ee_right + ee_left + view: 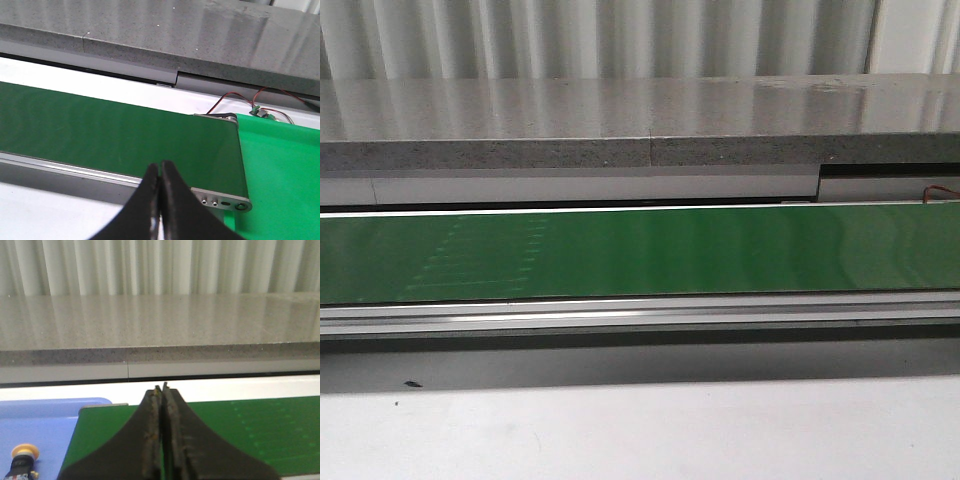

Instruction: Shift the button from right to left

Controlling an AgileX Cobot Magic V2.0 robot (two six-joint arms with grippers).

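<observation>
The button [22, 460] shows only in the left wrist view: a round yellow cap on a black collar, lying on a light blue tray [45, 425] off the end of the green conveyor belt [240, 435]. My left gripper [161, 388] is shut and empty, above the belt's end and apart from the button. My right gripper [160, 165] is shut and empty, over the near rail of the belt [100, 135] close to its other end. Neither gripper nor the button shows in the front view.
The green belt [640, 250] runs across the front view between a metal rail [640, 312] and a grey stone ledge [620, 125]. A bright green surface [280, 170] and red and black wires [240, 97] lie past the belt's end. White table [640, 430] lies in front.
</observation>
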